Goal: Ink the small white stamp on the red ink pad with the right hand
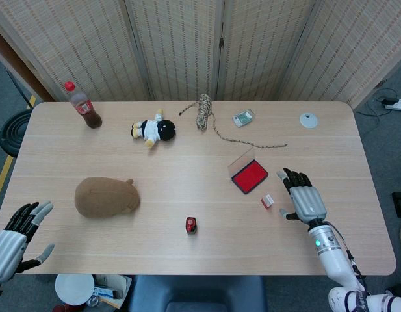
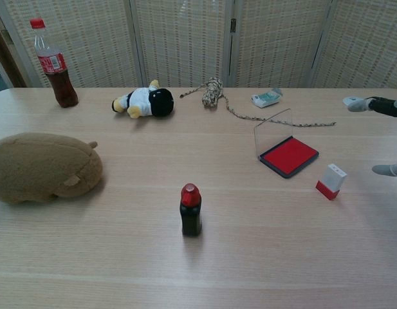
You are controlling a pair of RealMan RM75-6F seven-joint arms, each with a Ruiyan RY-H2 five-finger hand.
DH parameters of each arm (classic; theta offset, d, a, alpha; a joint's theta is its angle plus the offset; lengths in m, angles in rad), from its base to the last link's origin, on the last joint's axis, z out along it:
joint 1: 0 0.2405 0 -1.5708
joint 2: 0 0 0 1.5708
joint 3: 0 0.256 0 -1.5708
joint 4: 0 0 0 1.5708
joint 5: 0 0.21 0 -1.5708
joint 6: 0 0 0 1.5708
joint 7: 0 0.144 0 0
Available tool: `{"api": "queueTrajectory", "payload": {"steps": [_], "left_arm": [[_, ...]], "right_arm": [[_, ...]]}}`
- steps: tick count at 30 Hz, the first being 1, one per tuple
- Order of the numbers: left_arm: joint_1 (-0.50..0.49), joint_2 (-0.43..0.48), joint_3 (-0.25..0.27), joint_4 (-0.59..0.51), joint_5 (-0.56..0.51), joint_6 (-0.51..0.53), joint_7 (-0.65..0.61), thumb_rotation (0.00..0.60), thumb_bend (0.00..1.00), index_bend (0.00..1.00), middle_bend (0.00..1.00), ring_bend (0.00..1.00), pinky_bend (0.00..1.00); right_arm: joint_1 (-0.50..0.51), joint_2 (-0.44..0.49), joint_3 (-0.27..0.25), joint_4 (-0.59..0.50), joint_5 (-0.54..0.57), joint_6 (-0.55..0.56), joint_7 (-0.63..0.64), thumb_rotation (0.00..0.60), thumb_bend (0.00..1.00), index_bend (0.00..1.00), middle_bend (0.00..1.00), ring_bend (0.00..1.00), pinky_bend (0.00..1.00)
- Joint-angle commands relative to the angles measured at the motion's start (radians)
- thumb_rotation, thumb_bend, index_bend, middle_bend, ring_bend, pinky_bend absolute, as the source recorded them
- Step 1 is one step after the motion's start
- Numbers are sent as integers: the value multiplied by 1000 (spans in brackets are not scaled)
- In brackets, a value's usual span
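Note:
The small white stamp (image 1: 267, 201) (image 2: 331, 181), red at its base, stands on the table just in front of the open red ink pad (image 1: 248, 175) (image 2: 288, 155), whose clear lid is raised. My right hand (image 1: 305, 200) is open to the right of the stamp, apart from it; in the chest view only its fingertips (image 2: 377, 105) show at the right edge. My left hand (image 1: 15, 235) is open off the table's near left corner, holding nothing.
A small red-capped bottle (image 1: 191, 225) (image 2: 190, 210) stands near the front middle. A brown plush (image 1: 106, 197) lies left, a doll (image 1: 155, 130), rope (image 1: 205, 112), cola bottle (image 1: 83, 105), small packet (image 1: 243, 118) and white disc (image 1: 309, 120) at the back.

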Motion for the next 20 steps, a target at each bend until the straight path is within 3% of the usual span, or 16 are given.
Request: {"api": "queueTrajectory", "payload": {"steps": [1, 5, 10, 20], "left_arm": [[-2, -4, -4, -8, -9, -8, 17, 600, 337, 0, 0, 0, 58], [-1, -10, -10, -14, -25, -18, 49, 600, 336, 0, 0, 0, 58], [-6, -25, -16, -17, -43, -42, 101, 600, 336, 0, 0, 0, 57], [-22, -42, -15, -28, -47, -84, 153, 600, 337, 0, 0, 0, 58]], "right_arm": [[-98, 41, -91, 68, -161, 93, 114, 600, 225, 52, 0, 0, 0], [-161, 25, -126, 167, -229, 160, 175, 600, 225, 36, 0, 0, 0], [-209, 6, -129, 240, -255, 211, 202, 600, 225, 36, 0, 0, 0], [-239, 33, -104, 232, -280, 233, 234, 600, 225, 36, 0, 0, 0]]}}
